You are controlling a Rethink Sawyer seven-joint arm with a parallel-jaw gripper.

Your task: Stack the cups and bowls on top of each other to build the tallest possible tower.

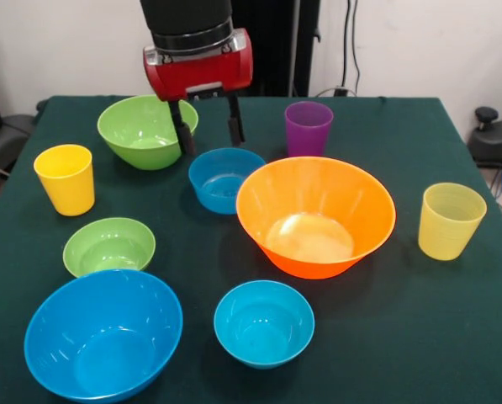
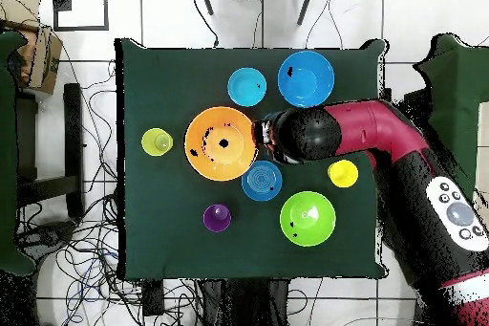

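My gripper (image 1: 208, 133) is open and empty. Its fingers (image 1: 183, 133) hang high above the table, on the near side of a small blue bowl (image 1: 225, 178) between the medium green bowl (image 1: 145, 130) and the purple cup (image 1: 308, 128). The big orange bowl (image 1: 315, 215) stands upright mid-table. The opaque yellow cup (image 1: 66, 178), small green bowl (image 1: 109, 246), large blue bowl (image 1: 103, 334), second small blue bowl (image 1: 263, 322) and ribbed pale yellow cup (image 1: 451, 220) each stand apart on the cloth. In the overhead view the arm (image 2: 315, 134) hides the gripper and the small green bowl, beside the orange bowl (image 2: 221, 143).
The table (image 1: 385, 337) has a dark green cloth. In the overhead view cables (image 2: 57, 236) lie on the floor around the table, and a chair (image 2: 38, 150) stands at the left.
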